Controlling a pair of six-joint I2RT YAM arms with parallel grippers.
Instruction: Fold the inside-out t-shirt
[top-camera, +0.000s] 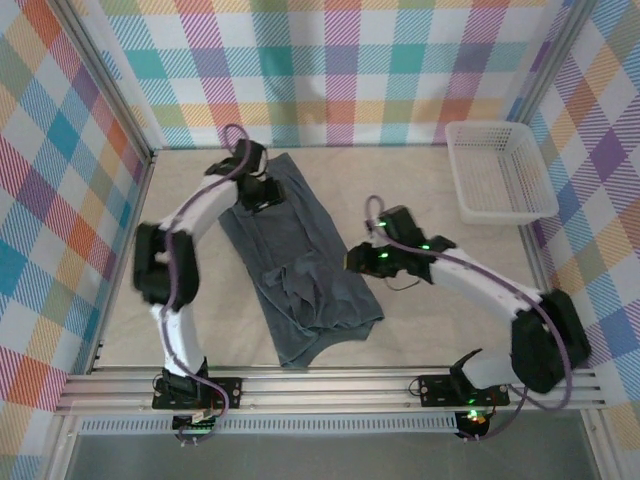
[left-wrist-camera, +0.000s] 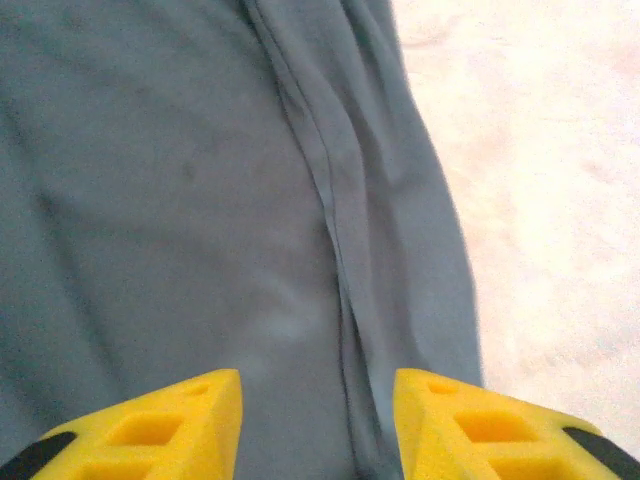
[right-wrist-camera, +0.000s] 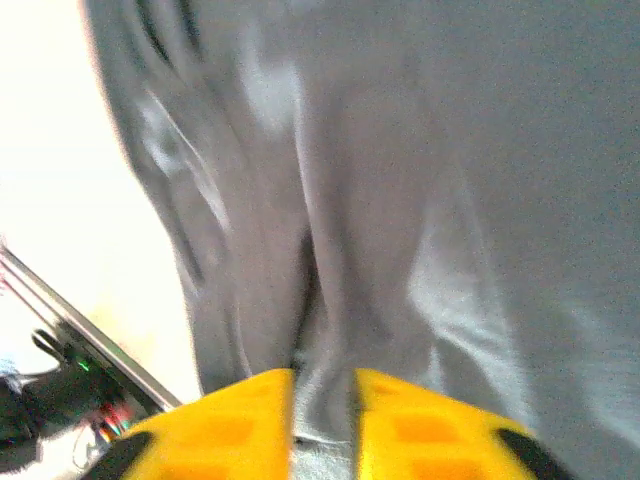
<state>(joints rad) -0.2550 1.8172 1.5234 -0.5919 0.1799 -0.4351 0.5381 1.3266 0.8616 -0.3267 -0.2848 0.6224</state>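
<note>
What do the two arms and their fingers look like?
Left arm and right arm: white links, black joints, a purple cable along each. Small green lights glow on the right one. The fingers are yellow wedges with black bases.

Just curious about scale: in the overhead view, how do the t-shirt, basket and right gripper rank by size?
1. T-shirt, clearly largest.
2. Basket.
3. Right gripper, smallest by far, even though it sits above the table, nearer the camera.
</note>
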